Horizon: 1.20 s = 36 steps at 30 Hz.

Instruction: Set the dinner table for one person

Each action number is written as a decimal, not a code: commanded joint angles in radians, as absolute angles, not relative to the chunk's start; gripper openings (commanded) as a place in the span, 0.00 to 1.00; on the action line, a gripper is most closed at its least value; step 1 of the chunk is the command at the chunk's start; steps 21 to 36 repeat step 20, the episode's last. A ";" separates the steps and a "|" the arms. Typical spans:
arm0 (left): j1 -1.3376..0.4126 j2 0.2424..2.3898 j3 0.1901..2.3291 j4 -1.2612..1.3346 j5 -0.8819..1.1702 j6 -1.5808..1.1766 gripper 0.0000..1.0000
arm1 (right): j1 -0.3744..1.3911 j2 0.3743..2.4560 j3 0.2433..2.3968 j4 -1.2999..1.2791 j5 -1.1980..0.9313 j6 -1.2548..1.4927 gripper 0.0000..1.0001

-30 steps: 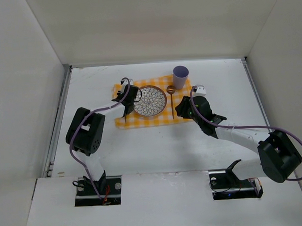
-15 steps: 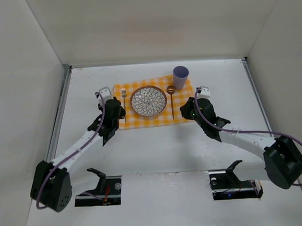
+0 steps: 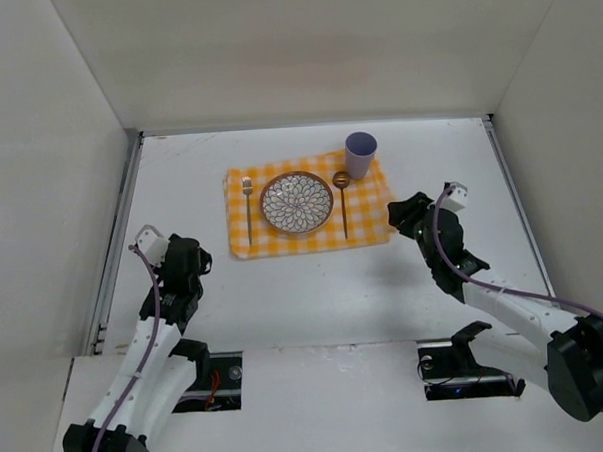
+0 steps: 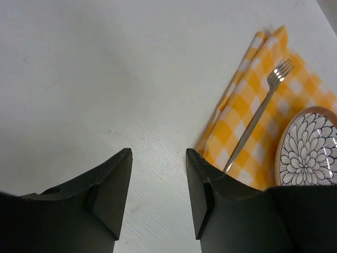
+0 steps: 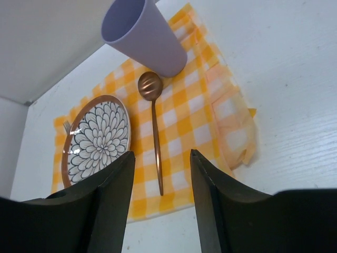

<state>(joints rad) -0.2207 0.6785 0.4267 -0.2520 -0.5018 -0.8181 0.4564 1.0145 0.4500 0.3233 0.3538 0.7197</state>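
Observation:
On the white dinner table point(image 3: 314, 285) lies a yellow-and-white checked cloth point(image 3: 307, 241). On it sit a flower-patterned plate point(image 3: 296, 202), a silver fork point(image 3: 248, 208) left of the plate, a copper spoon point(image 3: 342, 199) right of it and a lilac cup point(image 3: 359, 153) at the far right corner. My left gripper point(image 3: 195, 261) is open and empty, left of and nearer than the cloth. My right gripper point(image 3: 399, 214) is open and empty at the cloth's right edge. The wrist views show the fork point(image 4: 258, 116), plate point(image 5: 97, 138), spoon point(image 5: 154, 126) and cup point(image 5: 142, 34).
Pale walls point(image 3: 79, 176) enclose the table on the left, back and right. A raised white ledge point(image 3: 319, 405) with the arm bases runs along the near edge. The cloth's right edge is folded and rumpled point(image 5: 237, 126).
My left arm has pulled back from the fork toward the near left, leaving the fork on the cloth. My right gripper has drawn back to the right, off the cloth.

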 commanded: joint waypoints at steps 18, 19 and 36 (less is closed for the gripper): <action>-0.192 0.768 0.440 -0.250 -0.474 -0.831 0.44 | 0.470 1.094 0.485 0.408 0.339 0.739 0.55; -0.196 0.772 0.442 -0.249 -0.476 -0.828 0.45 | 0.470 1.094 0.488 0.403 0.337 0.738 0.55; -0.202 0.775 0.442 -0.242 -0.476 -0.825 0.46 | 0.470 1.094 0.489 0.403 0.337 0.735 0.55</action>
